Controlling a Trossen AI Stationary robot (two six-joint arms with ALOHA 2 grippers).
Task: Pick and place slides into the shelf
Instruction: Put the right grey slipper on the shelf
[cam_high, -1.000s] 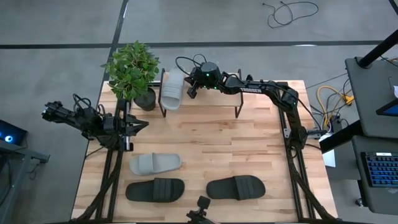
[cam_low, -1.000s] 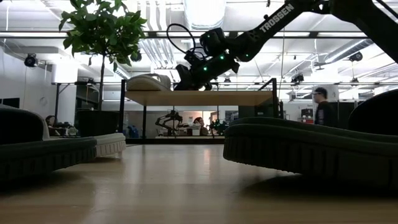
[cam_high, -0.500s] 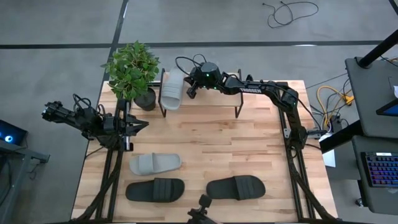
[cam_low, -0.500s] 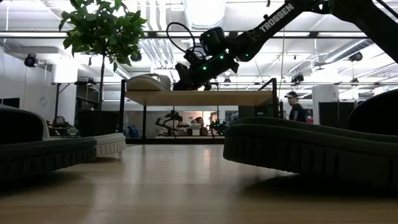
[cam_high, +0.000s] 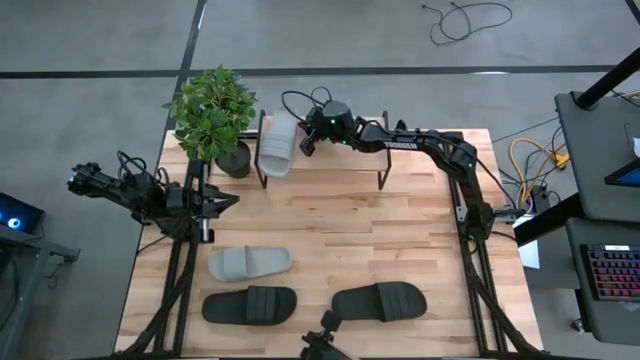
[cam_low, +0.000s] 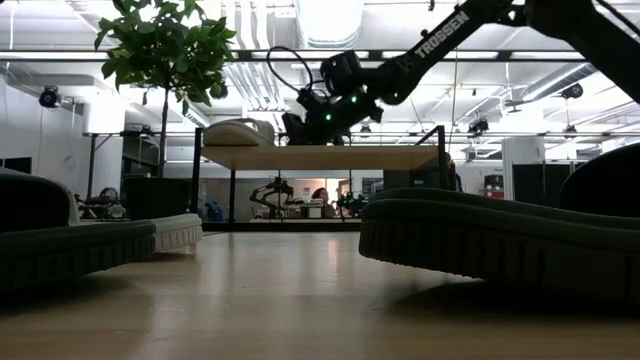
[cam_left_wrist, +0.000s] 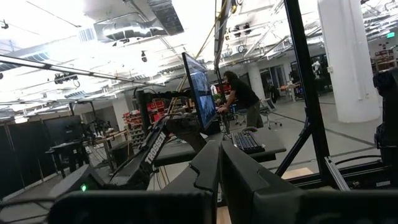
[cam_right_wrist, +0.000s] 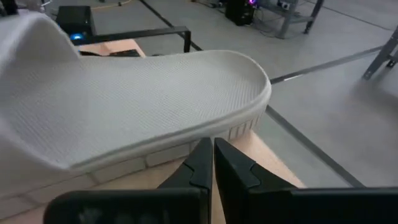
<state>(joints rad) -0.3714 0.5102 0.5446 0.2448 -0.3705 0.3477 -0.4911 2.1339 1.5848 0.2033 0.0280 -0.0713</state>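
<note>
One light grey slide (cam_high: 277, 143) lies sole down on the shelf (cam_high: 340, 160), at the left end of its wooden board, by the table's far edge. My right gripper (cam_high: 307, 143) hovers over the board just right of that slide, fingers shut. In the right wrist view the slide (cam_right_wrist: 137, 106) fills the picture, and the shut fingertips (cam_right_wrist: 210, 148) stand at its side wall. A second light grey slide (cam_high: 250, 263) and two black slides (cam_high: 250, 304) (cam_high: 380, 301) lie on the table's near part. My left gripper (cam_high: 222, 200) waits shut at the table's left edge. My right gripper's shut fingers (cam_right_wrist: 202, 155) point level from the table's right at the sole's side wall (cam_right_wrist: 239, 130) near the rounded far end of the light grey slide. I cannot tell whether they touch it. The slide lies flat on the shelf's board.
A potted plant (cam_high: 212, 115) stands at the far left corner, close to the shelf's left legs. The rest of the shelf's board (cam_low: 330, 157) to the slide's right is bare. Open tabletop (cam_high: 340, 225) lies between the shelf and the near slides.
My right gripper's wrist has shifted slightly above the shelf's board, staying beside the grey slide. The slide has kept its place.
</note>
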